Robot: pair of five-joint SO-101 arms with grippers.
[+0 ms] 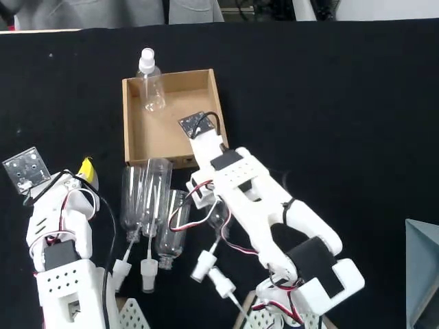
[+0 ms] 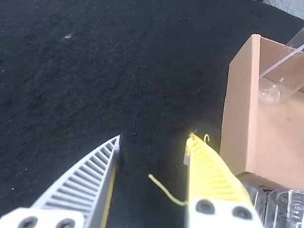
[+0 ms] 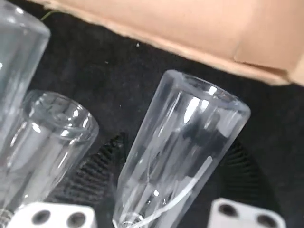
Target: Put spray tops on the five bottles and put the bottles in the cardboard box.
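A clear bottle [image 3: 180,142] lies between the dark fingers [image 3: 97,173] of my right gripper [image 3: 178,145], which is open around it just in front of the cardboard box [image 3: 190,23]. From above, that bottle's neck [image 1: 218,219] and white spray top [image 1: 203,264] stick out from under the right arm [image 1: 254,199]. Three more bottles [image 1: 154,195] lie side by side to its left, tops towards me. One capped bottle [image 1: 149,82] stands in the box's [image 1: 171,133] far left corner. My left gripper [image 2: 154,138] is open over bare cloth beside the box [image 2: 247,118].
A loose spray top [image 1: 223,281] lies near the right arm's base. The black cloth [image 1: 329,103] stretches bare to the right and behind the box. A grey object [image 1: 422,274] sits at the right edge.
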